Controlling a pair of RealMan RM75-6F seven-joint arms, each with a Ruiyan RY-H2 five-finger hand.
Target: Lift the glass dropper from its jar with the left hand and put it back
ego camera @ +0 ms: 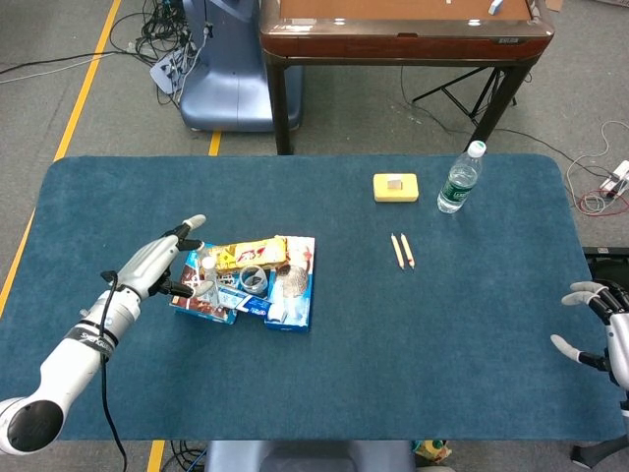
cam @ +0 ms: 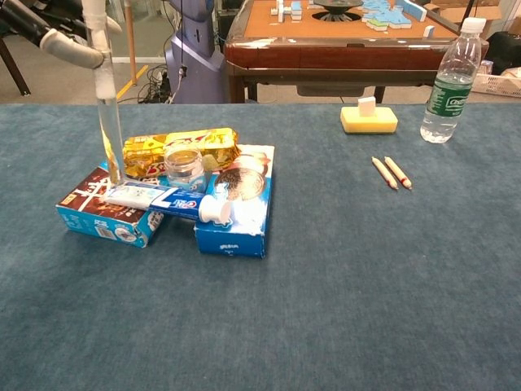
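A: What is the dropper made of, and where is it?

B: The glass dropper is a thin clear tube, upright in the upper left of the chest view, with a tapered tip. It is out of the jar, a small round clear glass pot left of centre, and its tip hangs to the jar's left, over or on the carton; contact cannot be told.

A: And the hands?

B: The left hand, pale grey plastic with dark joints, pinches the dropper near its top. In the chest view only a few fingers show, cut off by the upper left corner. The right hand sits at the right edge of the head view, partly cropped, fingers spread and holding nothing.

A: What else lies around the jar?

B: One crinkled gold foil packet behind it, the one blue and red carton at the left, one white tube with a round white cap lying across, and one light blue box with a round picture on its lid. Their print is too small to read.

A: And further right?

B: Two short wooden sticks side by side, one yellow sponge with a small white block on top, and one clear plastic water bottle with a green label and white cap. All rest on the blue, carpet-like table cover.
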